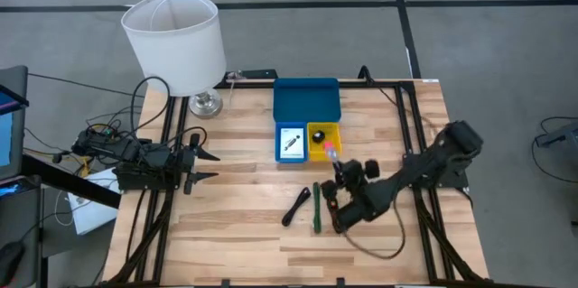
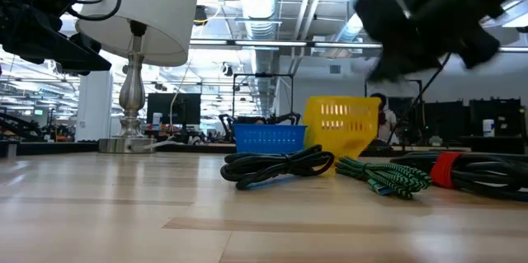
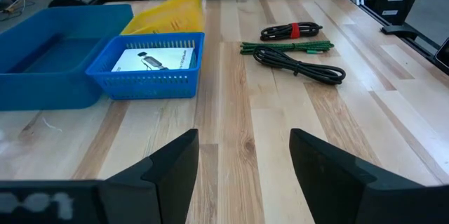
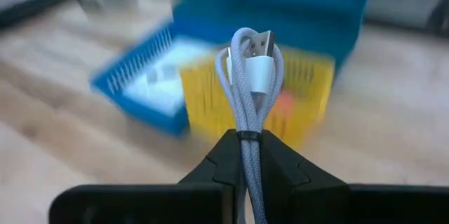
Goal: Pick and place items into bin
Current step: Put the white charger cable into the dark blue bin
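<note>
Jaws on right gripper (image 4: 245, 155) clamped tight round a coiled pale grey USB cable (image 4: 250, 76), pinched just below mid-bundle, plug end sticking up.

Right wrist view: cable looks light, soft, braided, prob. a bit floppy; a grip across the bundled loops seems the sensible spot, since pinching one strand would likely let the coil slide apart. Beyond it, blurred: yellow tray (image 4: 309, 83), small blue tray (image 4: 133, 87) w/ white card (image 4: 158, 83) inside, wide blue tray (image 4: 295, 3) behind.

High view: right gripper (image 1: 336, 178) hangs just beside yellow tray (image 1: 336, 133), near side. On counter (image 1: 235, 225) close by: black cable (image 1: 297, 207), green cable (image 1: 317, 208). Left gripper (image 1: 200, 167) parked at counter's left edge, jaws spread wide, nothing in them.

Left wrist view: left fingers (image 3: 168, 168) well apart, empty. Black cable w/ red tie (image 3: 292, 30), green cable, plain black cable lying side by side, all off-tray.

Low view: same three coils in foreground on counter, trays behind.
</note>
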